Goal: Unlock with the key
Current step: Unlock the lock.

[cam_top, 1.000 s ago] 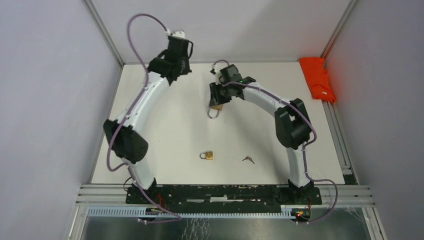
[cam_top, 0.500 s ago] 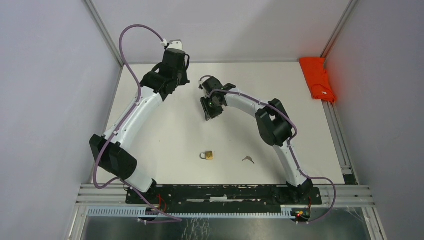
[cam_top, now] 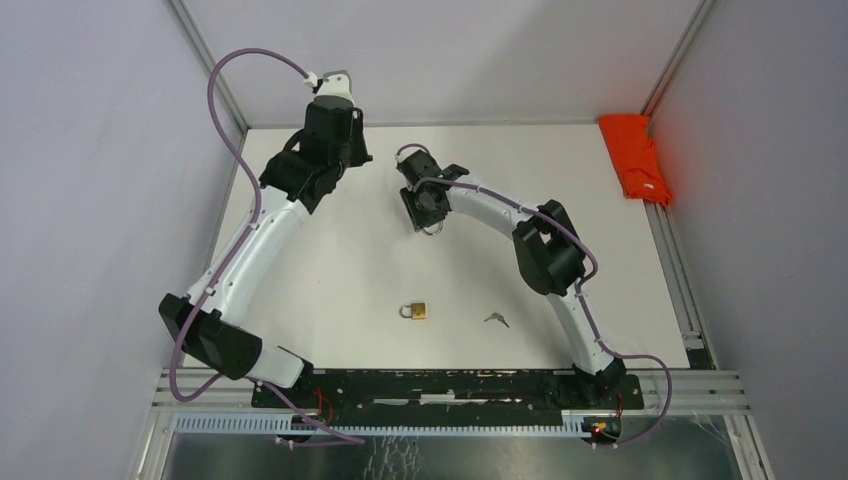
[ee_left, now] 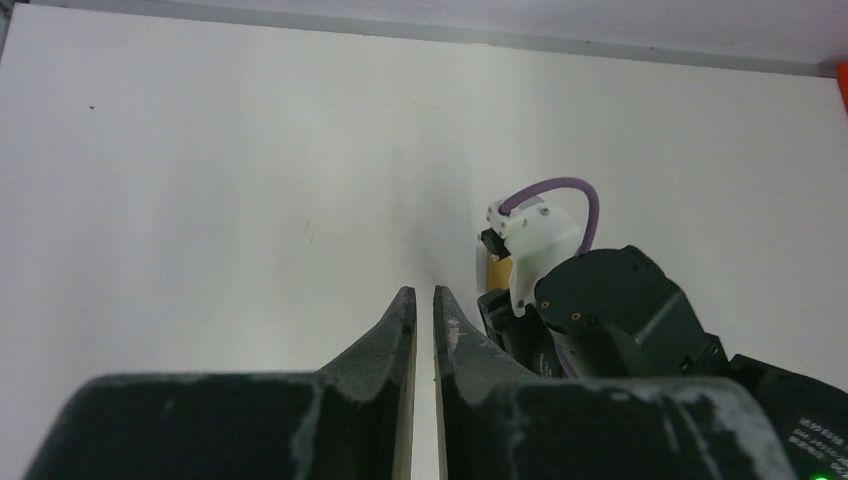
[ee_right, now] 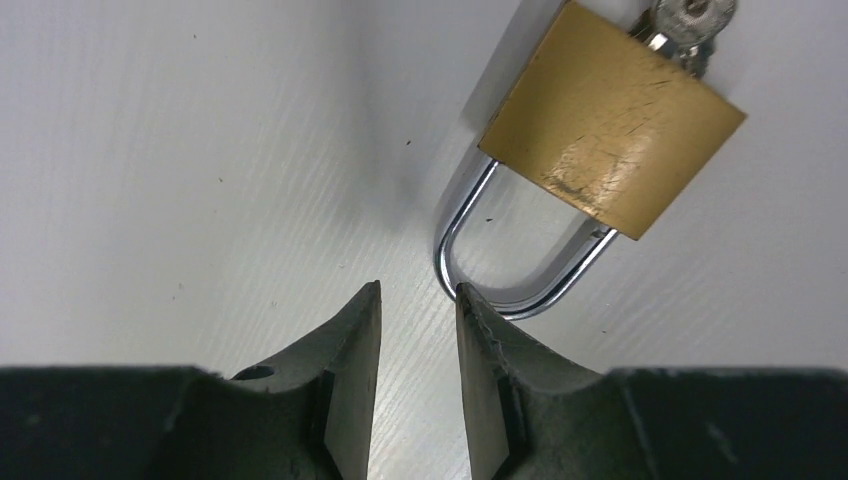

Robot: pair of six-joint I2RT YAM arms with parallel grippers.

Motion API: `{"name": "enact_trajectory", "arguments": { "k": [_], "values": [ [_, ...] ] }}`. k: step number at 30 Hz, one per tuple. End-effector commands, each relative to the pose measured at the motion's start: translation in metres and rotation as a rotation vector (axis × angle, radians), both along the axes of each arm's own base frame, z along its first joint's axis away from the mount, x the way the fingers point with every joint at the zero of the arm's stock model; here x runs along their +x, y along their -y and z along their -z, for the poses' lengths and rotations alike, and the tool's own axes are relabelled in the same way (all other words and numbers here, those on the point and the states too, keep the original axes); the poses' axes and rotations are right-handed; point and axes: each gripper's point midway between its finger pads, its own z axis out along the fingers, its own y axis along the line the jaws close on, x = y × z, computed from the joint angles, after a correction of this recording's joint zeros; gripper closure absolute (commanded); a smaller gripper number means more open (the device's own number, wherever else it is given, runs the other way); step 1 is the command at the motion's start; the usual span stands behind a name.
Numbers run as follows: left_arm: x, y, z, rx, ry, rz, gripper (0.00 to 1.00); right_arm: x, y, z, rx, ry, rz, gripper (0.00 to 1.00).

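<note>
A brass padlock (ee_right: 610,120) lies flat on the white table (ee_right: 200,150) with a key (ee_right: 690,15) in its bottom end. Its steel shackle (ee_right: 470,250) points at my right gripper (ee_right: 418,287), which is open with nothing between the fingers; the right fingertip (ee_right: 470,300) overlaps the shackle's bend. From above, that gripper (cam_top: 425,212) is at mid-table with the shackle (cam_top: 433,229) just showing below it. My left gripper (ee_left: 418,292) hangs at the back left, jaws barely apart and empty. A sliver of the padlock (ee_left: 497,270) shows to its right.
A second small padlock (cam_top: 415,311) and a loose key (cam_top: 496,319) lie nearer the arm bases. An orange cloth (cam_top: 635,155) sits on the back right edge. Grey walls close in the table. The right wrist (ee_left: 600,310) fills the left wrist view's lower right.
The left arm has moved up and slightly to the left. The right gripper has come down with the padlock in front of it, then held still.
</note>
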Motion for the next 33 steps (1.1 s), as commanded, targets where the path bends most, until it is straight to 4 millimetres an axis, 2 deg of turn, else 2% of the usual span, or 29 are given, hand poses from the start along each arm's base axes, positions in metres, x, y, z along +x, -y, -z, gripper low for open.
{"name": "enact_trajectory", "arguments": {
  "k": [1, 12, 13, 17, 19, 21, 23, 25, 30, 33],
  "values": [
    [0.004, 0.006, -0.005, -0.037, 0.025, 0.014, 0.84, 0.014, 0.003, -0.017, -0.037, 0.056, 0.021, 0.61],
    [-0.002, -0.002, -0.009, -0.023, 0.041, -0.003, 0.83, 0.005, 0.011, 0.038, -0.125, -0.039, 0.0, 0.64],
    [-0.003, -0.002, -0.009, -0.023, 0.042, -0.004, 0.83, 0.003, 0.012, 0.042, -0.13, -0.052, -0.003, 0.67],
    [-0.003, -0.002, -0.009, -0.022, 0.041, -0.002, 0.83, -0.002, 0.025, 0.055, -0.183, -0.065, 0.015, 0.99],
    [-0.003, -0.002, -0.008, -0.022, 0.039, -0.001, 0.83, -0.002, 0.033, 0.057, -0.215, -0.05, 0.029, 1.0],
    [-0.003, -0.002, -0.008, -0.023, 0.04, 0.0, 0.83, 0.0, 0.037, 0.05, -0.217, -0.021, 0.04, 1.0],
    [-0.003, -0.002, -0.007, -0.022, 0.039, 0.001, 0.83, 0.003, 0.036, 0.035, -0.187, 0.024, 0.044, 1.0],
    [-0.003, -0.002, -0.008, -0.023, 0.041, 0.0, 0.83, 0.009, 0.027, 0.009, -0.094, 0.093, 0.037, 1.0],
    [-0.004, -0.002, -0.01, -0.022, 0.047, 0.003, 0.83, 0.01, 0.012, -0.057, 0.256, 0.152, 0.029, 1.0],
    [-0.004, -0.002, -0.009, -0.023, 0.044, 0.006, 0.83, 0.001, 0.009, -0.084, 0.478, 0.126, 0.003, 1.0]
  ]
}}
